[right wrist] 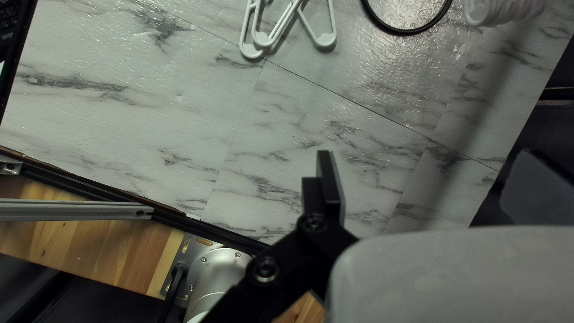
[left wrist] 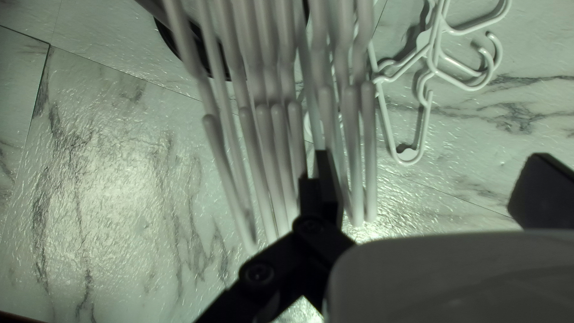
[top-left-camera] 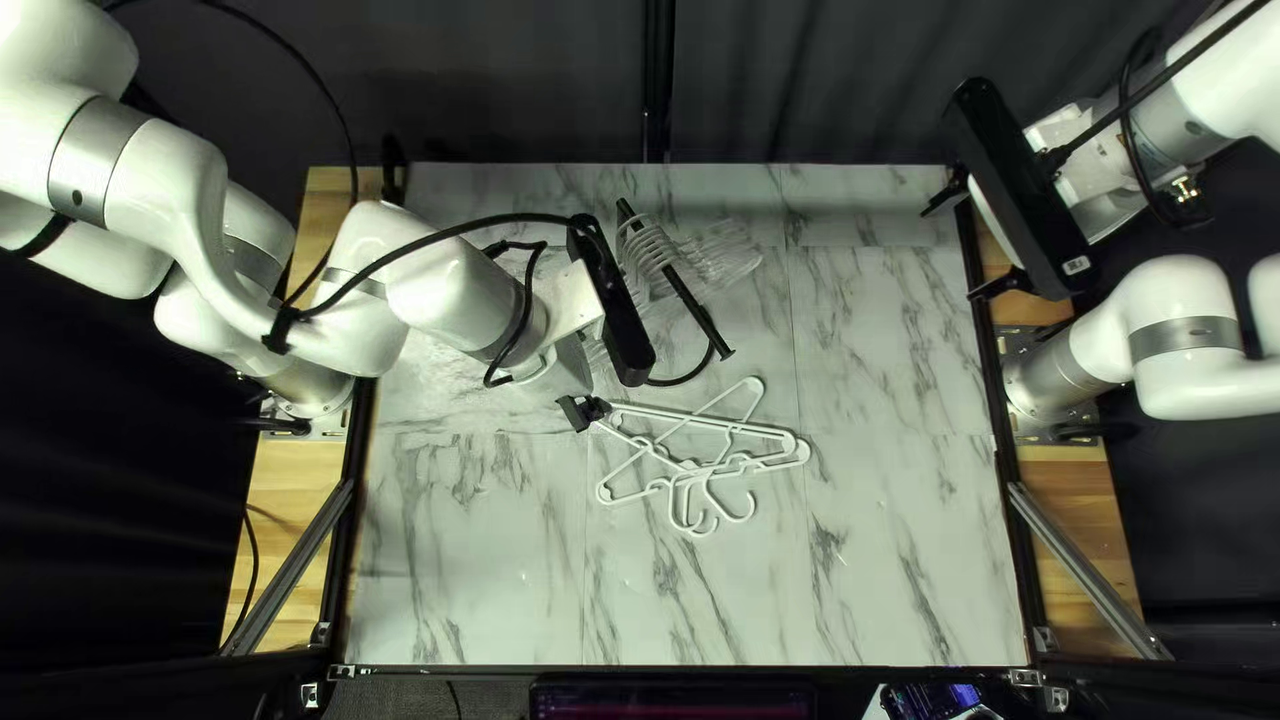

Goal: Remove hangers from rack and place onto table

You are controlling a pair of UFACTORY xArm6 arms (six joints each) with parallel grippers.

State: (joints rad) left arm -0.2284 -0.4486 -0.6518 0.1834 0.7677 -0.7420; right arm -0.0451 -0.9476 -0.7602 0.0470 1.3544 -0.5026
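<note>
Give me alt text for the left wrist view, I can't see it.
My open left end effector has one finger overlapping a row of pale racked hangers above a marble-patterned table. Beside them, white hangers lie loose on it.

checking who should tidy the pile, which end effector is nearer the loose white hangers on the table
Left: my left end effector is right beside the loose white hangers. My right end effector is well away, toward the right of the top left view.
</note>
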